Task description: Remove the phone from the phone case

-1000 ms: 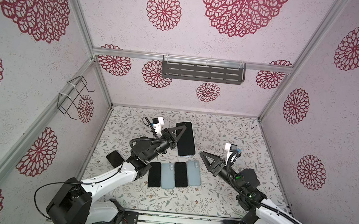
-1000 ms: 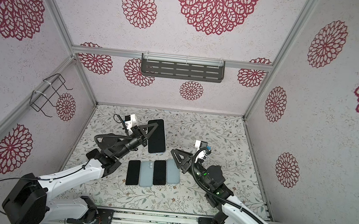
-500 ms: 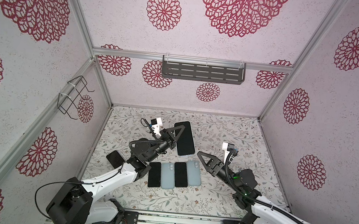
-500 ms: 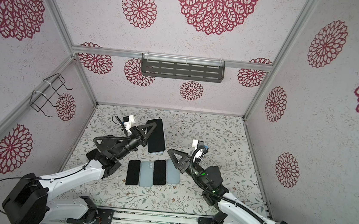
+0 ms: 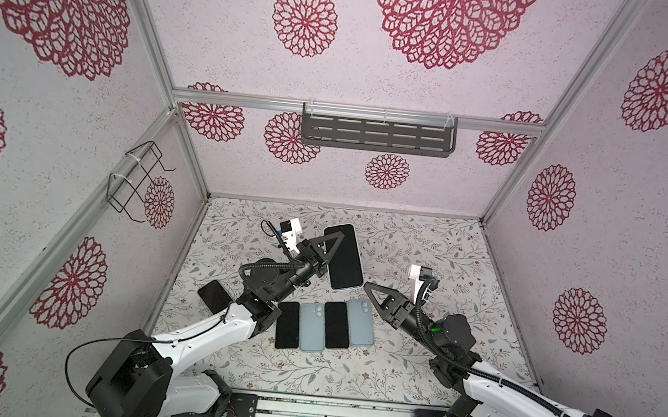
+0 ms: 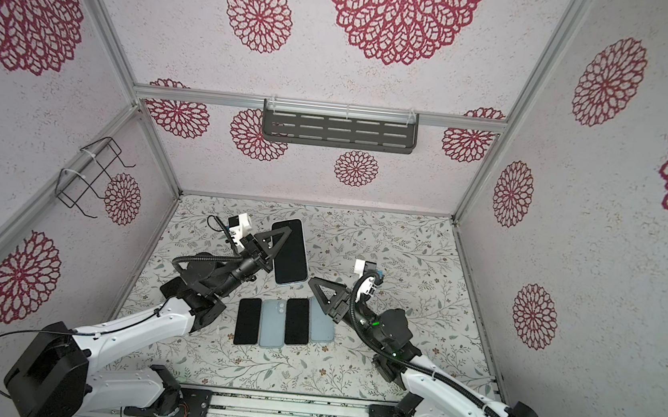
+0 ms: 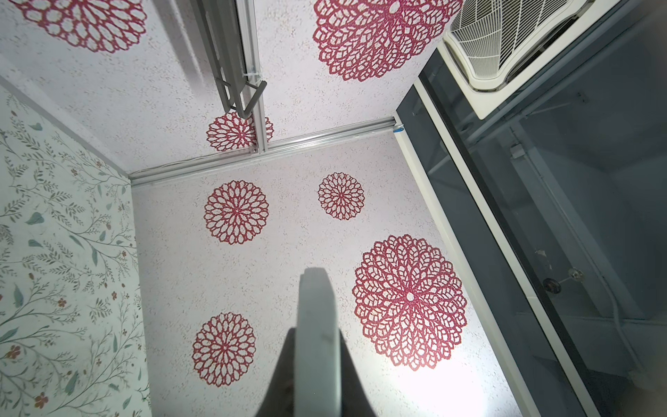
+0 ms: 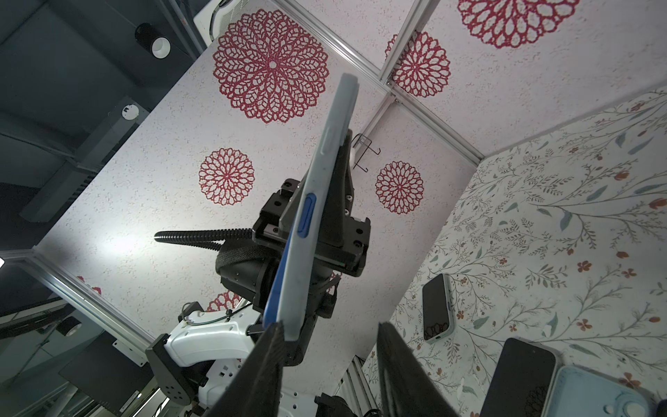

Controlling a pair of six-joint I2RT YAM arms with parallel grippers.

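Nearest you: a row [image 5: 335, 326] of four flat on the table, two dark screens and two pale-blue backs, side by side.

Next: the right gripper [image 5: 369, 286], jaws part-open and empty. In the right wrist view [image 8: 330, 326] the phone's lower corner sits at one finger [image 8: 269, 357], not between the two.

Beyond: the phone [image 5: 343, 256], in its case [image 8: 326, 151], is held clear of the table with its screen facing the top views. The left gripper [image 5: 333, 241] is clamped tight on one long side. A blue edge [image 8: 279, 281] runs along the lower part of the case. You cannot tell whether it is the phone starting to part from the case.

The step in hand looks like the right gripper's approach to that lower corner.
- Shift sideways until both fingers straddle the corner.
- Close on the case lip alone, not across the screen.
- Peel the lip away from the left gripper's hold slowly.
- Keep the left clamp firm: a slip would likely drop the phone onto the row.
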